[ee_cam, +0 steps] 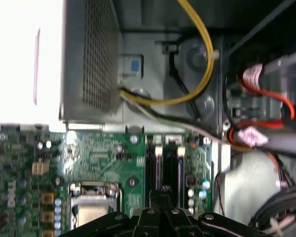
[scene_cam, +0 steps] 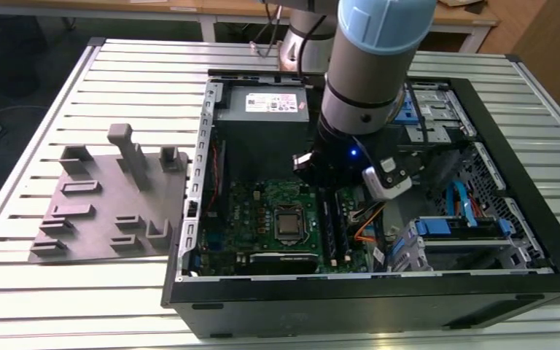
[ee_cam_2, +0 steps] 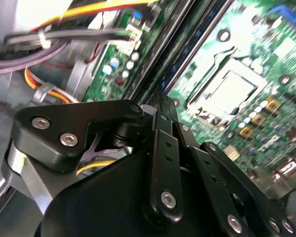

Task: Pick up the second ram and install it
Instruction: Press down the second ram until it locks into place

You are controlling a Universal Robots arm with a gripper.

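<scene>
In the exterior view, one slatted metal surface (scene_cam: 85, 73) carries one open computer case (scene_cam: 378, 299) and, to its left, one grey fixture block (scene_cam: 105, 211) with several upright posts. One arm (scene_cam: 367, 65) reaches down into the case and covers the far end of the green motherboard (scene_cam: 251, 211). The pincer (scene_cam: 319, 179) is mostly hidden beneath the wrist. One processor socket (scene_cam: 290, 224) lies just left of the long black memory slots (scene_cam: 332, 227), whose long axis runs from far to near.

In the second wrist view the pincer (ee_cam_2: 158, 101) shows its black links converging, the tips pressed close together above the slots (ee_cam_2: 187, 54). Its own body blocks the gap, so I cannot tell whether the second ram is pinched there.

In the first wrist view the pincer (ee_cam: 163, 191) hangs over the slot bank (ee_cam: 164, 158). There the second ram cannot be told from the dark slots. One yellow cable (ee_cam: 202, 54) loops beside the power supply (ee_cam: 89, 59).
</scene>
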